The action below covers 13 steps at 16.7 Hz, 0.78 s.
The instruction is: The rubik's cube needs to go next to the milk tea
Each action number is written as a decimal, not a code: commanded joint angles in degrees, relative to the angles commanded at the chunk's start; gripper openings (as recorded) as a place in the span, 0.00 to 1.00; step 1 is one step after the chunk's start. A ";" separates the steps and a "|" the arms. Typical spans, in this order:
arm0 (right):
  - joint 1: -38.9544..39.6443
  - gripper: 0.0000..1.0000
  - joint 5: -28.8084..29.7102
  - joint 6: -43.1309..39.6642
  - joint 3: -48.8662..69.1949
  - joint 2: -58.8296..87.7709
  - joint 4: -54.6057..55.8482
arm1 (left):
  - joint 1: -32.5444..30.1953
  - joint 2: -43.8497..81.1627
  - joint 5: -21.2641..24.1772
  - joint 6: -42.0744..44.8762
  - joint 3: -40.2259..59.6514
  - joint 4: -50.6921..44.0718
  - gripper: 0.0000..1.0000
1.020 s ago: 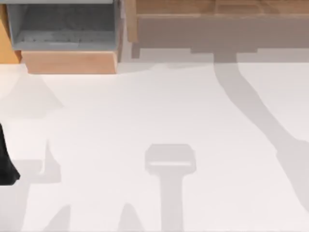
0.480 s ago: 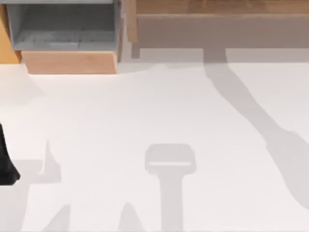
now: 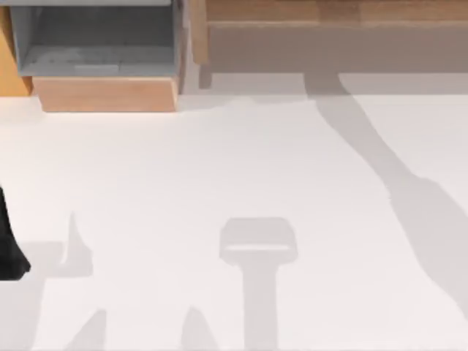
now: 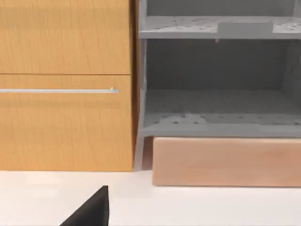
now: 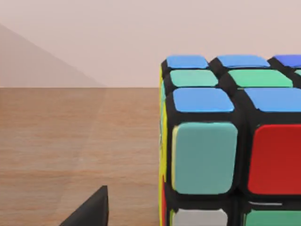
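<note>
The rubik's cube (image 5: 225, 150), with blue, green, teal and red tiles in a black frame, stands on a brown wooden surface (image 5: 70, 141) close in front of my right wrist camera. A black finger (image 5: 91, 209) of my right gripper pokes in low, apart from the cube. The milk tea is out of view. My left arm (image 3: 9, 241) is a dark shape at the left edge of the white table (image 3: 219, 161); one black finger (image 4: 91, 209) of its gripper hangs over the table, facing the cabinet.
A grey open shelf unit (image 3: 95, 44) stands at the back left over a pale wooden block (image 3: 106, 93). Beside it is an orange cabinet (image 4: 61, 47) with a thin handle (image 4: 56, 91). A wooden ledge (image 3: 329, 11) runs along the back right.
The long arm shadow on the right of the table has swung and shifted across the frames. The faint shadow at the far left has faded. The left arm has stayed put.
</note>
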 joint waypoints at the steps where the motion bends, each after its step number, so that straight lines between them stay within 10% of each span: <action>1: -0.43 1.00 -0.41 -0.01 1.83 1.33 -0.45 | 0.00 0.00 0.00 0.00 0.00 0.00 1.00; 7: -0.90 1.00 -0.86 -0.03 3.76 2.98 -0.95 | 0.00 0.00 0.00 0.00 0.00 0.00 1.00; 13: -0.90 0.55 -0.86 -0.03 3.76 2.98 -0.95 | 0.00 0.00 0.00 0.00 0.00 0.00 1.00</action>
